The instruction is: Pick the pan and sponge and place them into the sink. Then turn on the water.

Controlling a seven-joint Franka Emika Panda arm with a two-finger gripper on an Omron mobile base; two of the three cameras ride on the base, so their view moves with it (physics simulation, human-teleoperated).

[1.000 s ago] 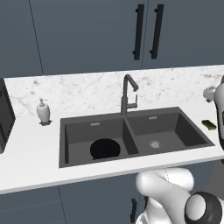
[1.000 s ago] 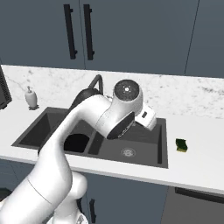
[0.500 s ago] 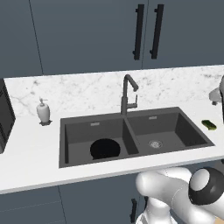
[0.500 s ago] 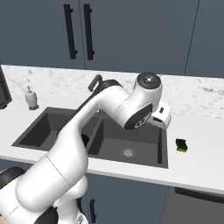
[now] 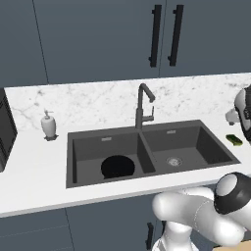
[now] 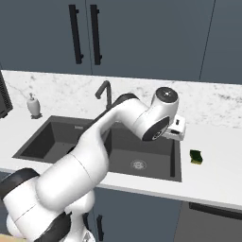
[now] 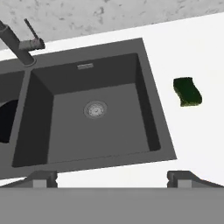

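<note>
Hovering pincer (image 7: 111,177) open | sponge (image 7: 187,91) ahead-right on counter (image 7: 192,52) | apart

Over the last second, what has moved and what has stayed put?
The arm swung right, from over the sink's middle toward the sponge on the counter, carrying the open gripper with it; nothing was taken hold of or let go. The pan stays in the left basin of the sink, the sponge lies where it was, and the faucet is untouched.

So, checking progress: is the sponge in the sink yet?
Out. The sponge lies on the white counter right of the sink.
</note>
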